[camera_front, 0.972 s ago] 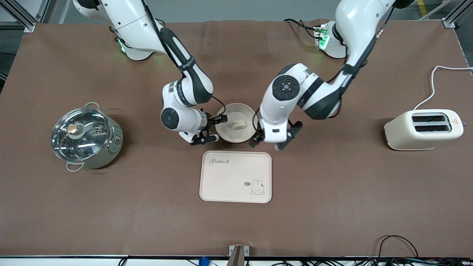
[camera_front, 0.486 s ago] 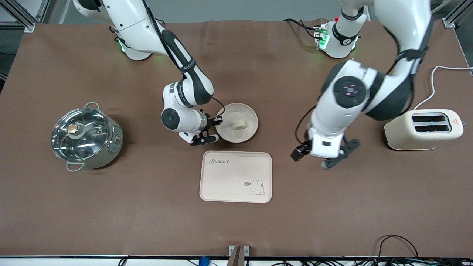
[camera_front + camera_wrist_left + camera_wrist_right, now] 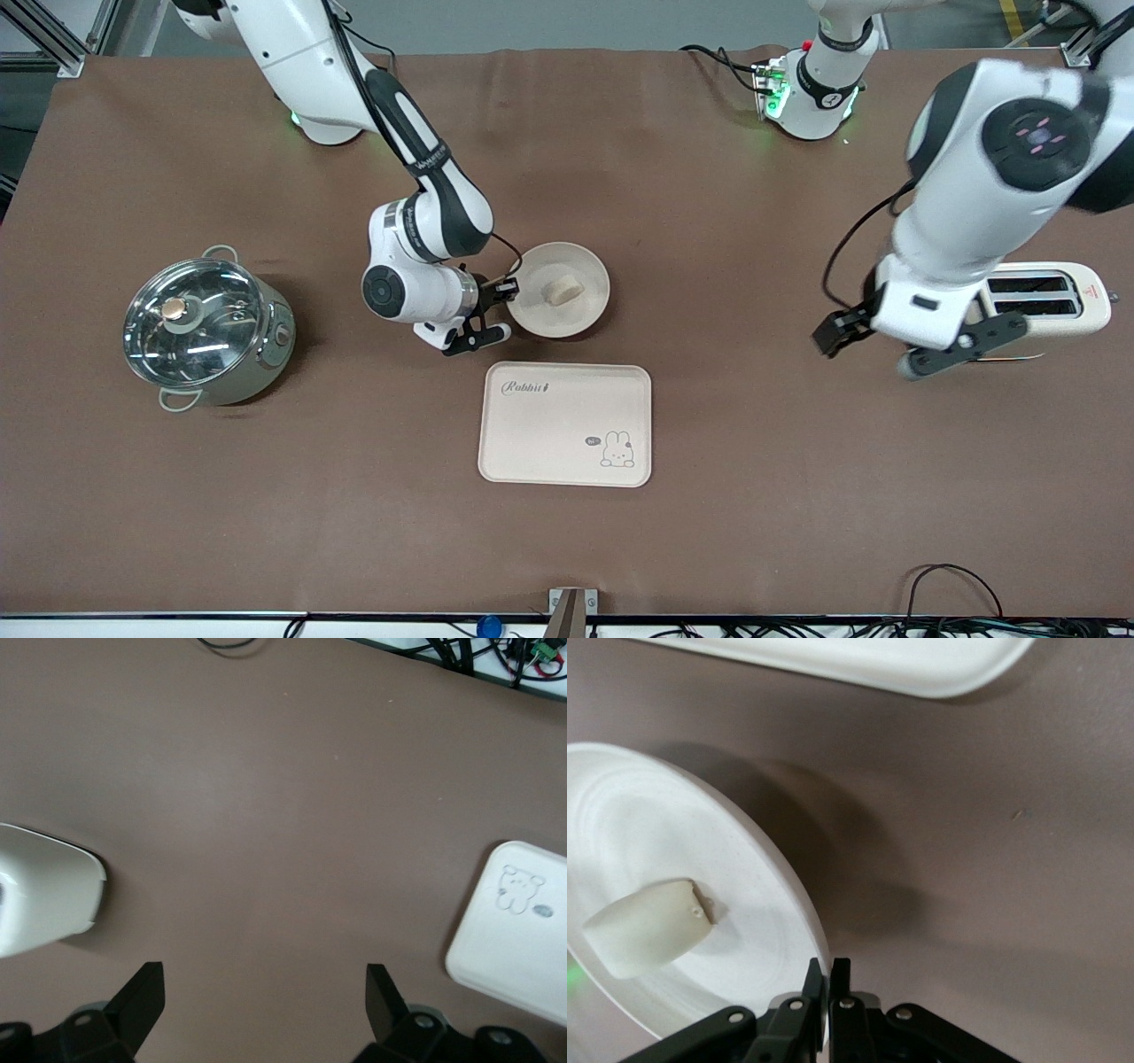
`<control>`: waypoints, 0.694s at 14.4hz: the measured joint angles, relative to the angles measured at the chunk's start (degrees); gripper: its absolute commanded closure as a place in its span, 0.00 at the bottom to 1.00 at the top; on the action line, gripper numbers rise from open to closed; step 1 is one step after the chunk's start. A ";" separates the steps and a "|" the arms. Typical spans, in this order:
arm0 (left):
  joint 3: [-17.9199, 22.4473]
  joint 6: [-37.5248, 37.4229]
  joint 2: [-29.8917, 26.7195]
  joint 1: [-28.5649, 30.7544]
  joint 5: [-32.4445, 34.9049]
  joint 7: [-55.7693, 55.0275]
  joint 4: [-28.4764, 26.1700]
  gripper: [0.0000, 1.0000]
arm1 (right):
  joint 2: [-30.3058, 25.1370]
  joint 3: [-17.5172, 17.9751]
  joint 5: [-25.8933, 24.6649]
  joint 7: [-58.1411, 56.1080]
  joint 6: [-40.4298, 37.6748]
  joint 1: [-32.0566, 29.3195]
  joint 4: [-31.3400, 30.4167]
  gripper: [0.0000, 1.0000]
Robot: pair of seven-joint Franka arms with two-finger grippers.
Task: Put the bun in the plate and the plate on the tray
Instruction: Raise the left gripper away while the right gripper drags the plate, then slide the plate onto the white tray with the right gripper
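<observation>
Front view: we look steeply down from high across the brown table, facing both bases. Left wrist view looks down from well up; right wrist view sits close. All three share the flat cream rectangular tray.

**Open cloth under the left gripper, plate crowded by the right**

Bare table lies beneath the spread left gripper, toaster just beside. The right gripper pinches the plate rim, tray near.
</observation>
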 measured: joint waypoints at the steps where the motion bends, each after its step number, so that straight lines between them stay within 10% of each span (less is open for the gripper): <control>1: 0.05 -1.31 -1.63 0.94 -0.89 3.39 0.04 0.00 | -1.25 -0.11 -0.02 -0.32 -0.64 -0.59 0.65 1.00; 4: 5.40 -5.57 -6.92 -0.83 -5.61 13.19 0.00 0.00 | 0.13 -0.29 -1.79 -0.58 -1.48 -2.27 7.37 1.00; 10: 21.80 -15.88 -15.49 -9.56 -12.34 29.36 -1.77 0.00 | 20.76 -0.38 -2.71 16.81 -11.06 -5.50 39.06 1.00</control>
